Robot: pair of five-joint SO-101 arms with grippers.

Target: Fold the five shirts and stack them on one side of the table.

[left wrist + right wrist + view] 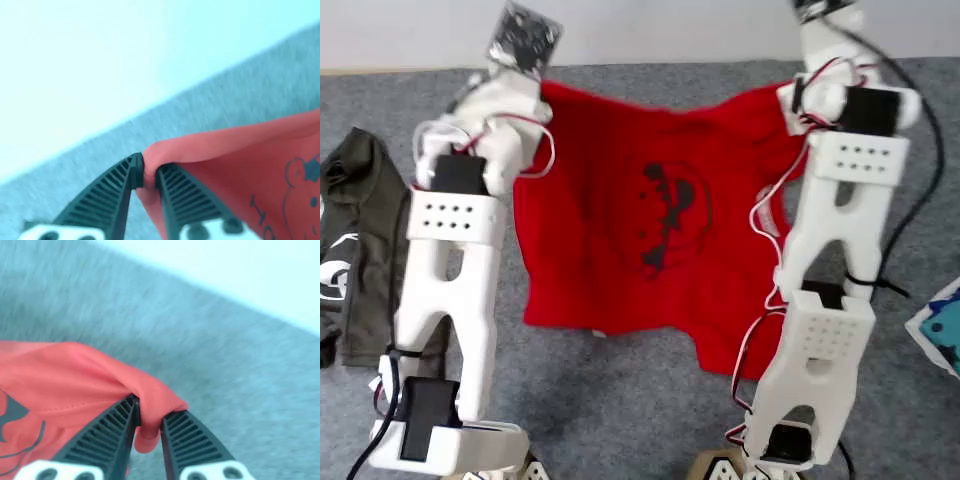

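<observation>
the red shirt lay spread print-up across the middle of the grey table, between the two arms. the left tool was clenched on a fold of red cloth at one far corner of the shirt, and the right tool was clenched on a bunched fold at the other far corner. a dark shirt lay crumpled beside the left arm, near the table's left edge.
</observation>
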